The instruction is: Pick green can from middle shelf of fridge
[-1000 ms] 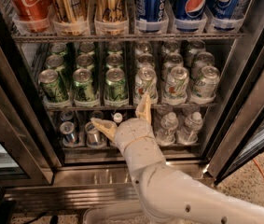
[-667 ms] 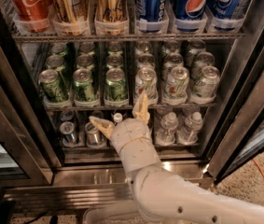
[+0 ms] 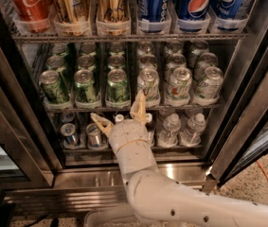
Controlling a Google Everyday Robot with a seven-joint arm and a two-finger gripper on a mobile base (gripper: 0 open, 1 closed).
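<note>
Blue cans (image 3: 192, 4) stood upper right, gold cans (image 3: 72, 4) upper left, small bottles (image 3: 171, 126) lower right; the gripper (image 3: 117, 107) gaped at lower centre.

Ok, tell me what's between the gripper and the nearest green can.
In the camera view, only the front rim of the middle shelf and its clear tray lip separate the open gripper from the front green can.

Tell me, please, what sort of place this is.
Probably a shop or office pantry: a glass-door drinks fridge with wire racks, cola cans on top, green cans on the middle shelf, and speckled floor at right. The hand, open, is at that shelf's front edge.
</note>
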